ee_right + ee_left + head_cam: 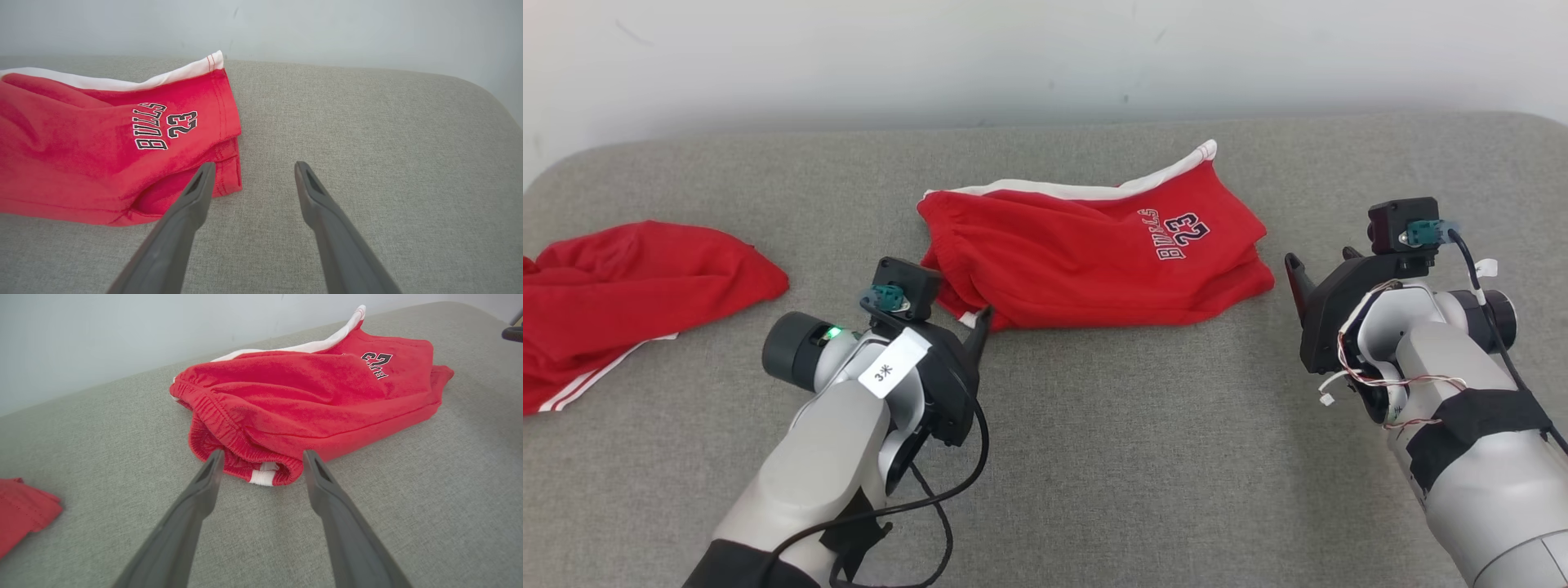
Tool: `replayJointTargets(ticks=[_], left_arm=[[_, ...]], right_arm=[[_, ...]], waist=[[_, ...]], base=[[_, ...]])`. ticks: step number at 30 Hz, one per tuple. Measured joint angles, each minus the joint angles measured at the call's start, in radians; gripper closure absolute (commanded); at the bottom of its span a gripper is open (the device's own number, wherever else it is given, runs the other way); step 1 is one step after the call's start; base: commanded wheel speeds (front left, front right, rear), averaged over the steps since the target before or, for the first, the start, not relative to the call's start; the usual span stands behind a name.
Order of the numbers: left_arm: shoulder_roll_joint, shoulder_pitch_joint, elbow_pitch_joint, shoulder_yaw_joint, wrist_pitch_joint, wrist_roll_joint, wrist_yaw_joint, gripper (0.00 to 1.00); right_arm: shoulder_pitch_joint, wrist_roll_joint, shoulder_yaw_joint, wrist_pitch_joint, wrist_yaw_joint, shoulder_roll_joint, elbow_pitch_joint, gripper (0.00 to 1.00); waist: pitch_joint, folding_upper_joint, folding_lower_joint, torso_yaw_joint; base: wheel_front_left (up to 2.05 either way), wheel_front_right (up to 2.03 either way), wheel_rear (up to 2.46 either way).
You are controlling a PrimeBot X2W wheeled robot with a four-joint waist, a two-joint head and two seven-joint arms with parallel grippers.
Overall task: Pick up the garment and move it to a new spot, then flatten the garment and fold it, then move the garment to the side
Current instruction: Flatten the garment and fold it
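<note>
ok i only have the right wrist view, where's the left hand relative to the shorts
observer: the left hand is open at the waistband end of the shorts, with the elastic corner in its gap
operator: gripping anything
observer: no, nothing is clamped. i can't tell if it touches the cloth
operator: anything else lying around
observer: a second red garment lies at the robot's far left, apart from the shorts

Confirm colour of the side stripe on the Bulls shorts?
White side stripe on red shorts; clearest in the right wrist view.
</note>
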Motion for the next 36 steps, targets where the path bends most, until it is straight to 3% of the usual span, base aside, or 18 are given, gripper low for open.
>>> replayJointTargets(ticks=[14, 22, 28, 29, 30, 32, 34, 35, 36], left_arm=[[0.001, -0.010, -0.119, -0.109, 0.054, -0.132, -0.009, 0.00], [0.001, -0.052, -0.113, -0.141, 0.101, -0.151, 0.019, 0.00], [0.001, -0.087, -0.118, -0.159, 0.114, -0.193, 0.032, 0.22], [0.001, -0.088, -0.117, -0.163, 0.119, -0.199, 0.035, 0.38], [0.001, -0.089, -0.117, -0.167, 0.123, -0.203, 0.037, 0.48], [0.001, -0.090, -0.114, -0.171, 0.129, -0.212, 0.045, 0.56], [0.001, -0.093, -0.105, -0.180, 0.138, -0.213, 0.048, 0.51], [0.001, -0.095, -0.100, -0.182, 0.139, -0.213, 0.054, 0.31], [0.001, -0.099, -0.097, -0.186, 0.145, -0.213, 0.054, 0.18]], right_arm=[[-0.084, 0.010, -0.010, 0.008, -0.026, 0.014, 0.051, 0.00], [-0.120, 0.019, -0.015, 0.017, -0.038, 0.031, 0.095, 0.00], [-0.148, 0.019, -0.012, 0.026, -0.044, 0.035, 0.120, 0.00], [-0.151, 0.019, -0.009, 0.031, -0.044, 0.036, 0.128, 0.00], [-0.153, 0.018, -0.008, 0.035, -0.044, 0.036, 0.137, 0.00], [-0.158, 0.018, -0.004, 0.043, -0.044, 0.038, 0.151, 0.00], [-0.167, 0.018, -0.001, 0.050, -0.043, 0.039, 0.160, 0.00], [-0.169, 0.018, 0.001, 0.050, -0.043, 0.039, 0.165, 0.00], [-0.170, 0.018, 0.001, 0.050, -0.043, 0.039, 0.169, 0.00]], waist=[[0.065, 0.0000, 0.0003, 0.020], [0.104, 0.0000, 0.0003, 0.033], [0.133, 0.0001, 0.0003, 0.040], [0.137, 0.0001, 0.0003, 0.041], [0.140, 0.0001, 0.0004, 0.043], [0.146, 0.0001, 0.0004, 0.045], [0.149, 0.0001, 0.0004, 0.047], [0.150, 0.0001, 0.0003, 0.048], [0.152, 0.0001, 0.0004, 0.049]], base=[[0.00, 0.00, 0.00], [0.00, 0.00, 0.00], [0.00, 0.00, 0.00], [0.00, 0.00, 0.00], [0.00, 0.00, 0.00], [0.00, 0.00, 0.00], [0.00, 0.00, 0.00], [0.00, 0.00, 0.00], [0.00, 0.00, 0.00]])
